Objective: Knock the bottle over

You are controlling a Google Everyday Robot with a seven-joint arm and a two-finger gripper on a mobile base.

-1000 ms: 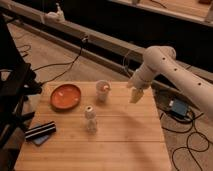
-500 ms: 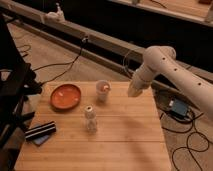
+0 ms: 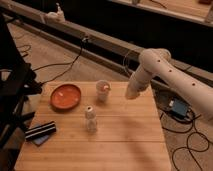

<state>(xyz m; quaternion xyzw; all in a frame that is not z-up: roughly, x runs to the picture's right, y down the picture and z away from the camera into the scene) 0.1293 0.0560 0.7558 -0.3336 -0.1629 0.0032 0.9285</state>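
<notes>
The bottle [image 3: 90, 119] is small, slim and whitish with a round pale cap. It stands upright near the middle of the wooden table [image 3: 125, 145]. A wider pale open cup [image 3: 103, 90] with reddish contents stands behind it. My gripper [image 3: 131, 93] hangs at the end of the white arm [image 3: 170, 75], over the table's back right part, to the right of the cup and well right of and behind the bottle.
An orange plate [image 3: 66, 96] lies at the table's back left. A black and white striped object on a blue pad [image 3: 40, 132] lies at the front left. Black cables run over the floor, and a blue box [image 3: 178, 108] sits to the right.
The gripper has shifted slightly left and down toward the table. The bottle, cup and plate have not moved.
</notes>
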